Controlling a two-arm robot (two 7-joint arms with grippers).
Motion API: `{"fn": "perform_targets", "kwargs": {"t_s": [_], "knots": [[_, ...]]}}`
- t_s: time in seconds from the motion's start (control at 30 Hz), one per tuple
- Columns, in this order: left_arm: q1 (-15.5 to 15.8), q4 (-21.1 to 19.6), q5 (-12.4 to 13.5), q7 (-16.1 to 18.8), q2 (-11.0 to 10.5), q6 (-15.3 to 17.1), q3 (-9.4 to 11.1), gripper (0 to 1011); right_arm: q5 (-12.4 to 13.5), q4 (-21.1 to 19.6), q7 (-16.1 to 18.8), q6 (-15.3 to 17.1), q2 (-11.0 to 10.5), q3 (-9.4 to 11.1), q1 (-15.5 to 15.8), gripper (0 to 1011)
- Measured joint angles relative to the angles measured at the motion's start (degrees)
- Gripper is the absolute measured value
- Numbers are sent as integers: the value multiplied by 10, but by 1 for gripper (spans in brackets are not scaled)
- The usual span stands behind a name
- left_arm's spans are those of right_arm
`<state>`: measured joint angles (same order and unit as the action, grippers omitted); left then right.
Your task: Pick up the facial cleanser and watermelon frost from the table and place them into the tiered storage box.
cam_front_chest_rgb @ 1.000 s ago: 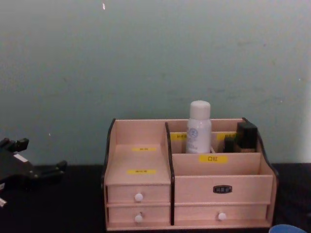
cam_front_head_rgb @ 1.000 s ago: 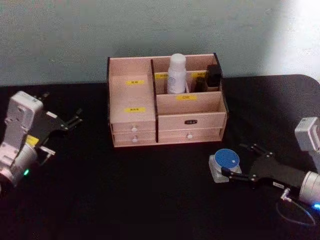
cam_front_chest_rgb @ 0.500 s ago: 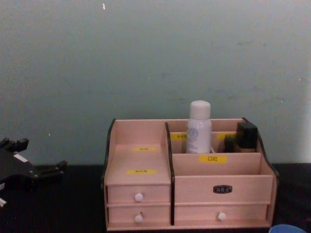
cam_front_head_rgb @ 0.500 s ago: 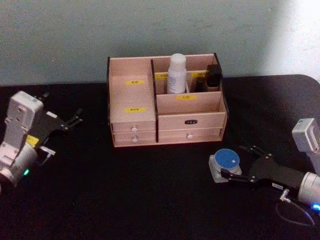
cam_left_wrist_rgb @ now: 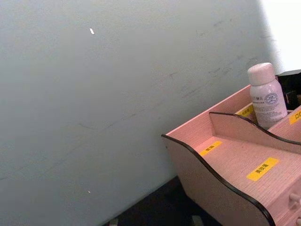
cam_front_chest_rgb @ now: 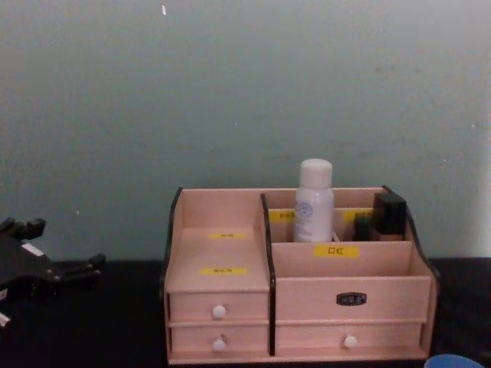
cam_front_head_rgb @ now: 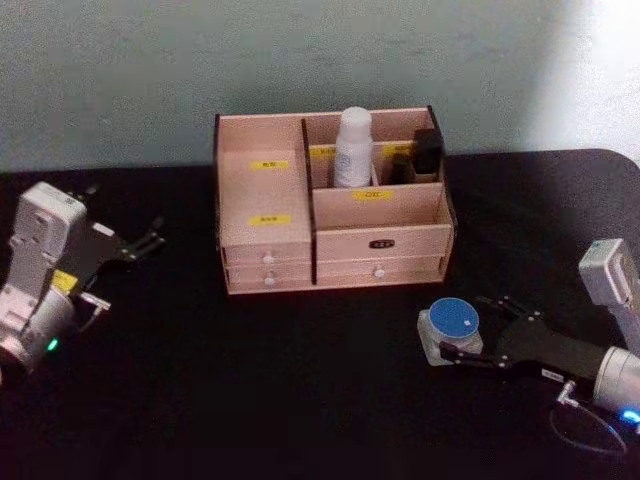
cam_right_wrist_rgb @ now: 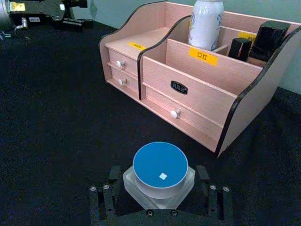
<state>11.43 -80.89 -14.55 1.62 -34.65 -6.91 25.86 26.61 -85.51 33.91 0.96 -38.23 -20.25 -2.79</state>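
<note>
Blue on its round lid and clear in its squarish base, the jar (cam_right_wrist_rgb: pixel 160 165) sits upright on the black worktop (cam_front_head_rgb: pixel 300 390). It is in front of the right end of the tiered storage box (cam_front_head_rgb: pixel 265 235) and apart from it.

My right end effector (cam_front_head_rgb: pixel 463 324) lies low over the worktop, reaching in from the right. Its fingers are spread to either side of the jar's base, with the jar between them. I cannot tell whether the pads touch it.

The white bottle (cam_front_head_rgb: pixel 353 148) stands upright in a rear compartment of the box. Dark items (cam_front_head_rgb: pixel 428 152) fill the rear right compartment next to it. All three white-knobbed drawers are closed.

My left end effector (cam_front_head_rgb: pixel 152 233) is at the far left, well apart from the box, with its fingers parted and pointing toward it.
</note>
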Motion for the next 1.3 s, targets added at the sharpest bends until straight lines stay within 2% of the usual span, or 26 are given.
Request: {"fn": "perform_targets", "kwargs": {"t_s": [1.3], "knots": [[0, 0, 0, 0, 0, 0, 0, 1001, 16, 18, 3, 10, 5, -7, -11, 1002]]}}
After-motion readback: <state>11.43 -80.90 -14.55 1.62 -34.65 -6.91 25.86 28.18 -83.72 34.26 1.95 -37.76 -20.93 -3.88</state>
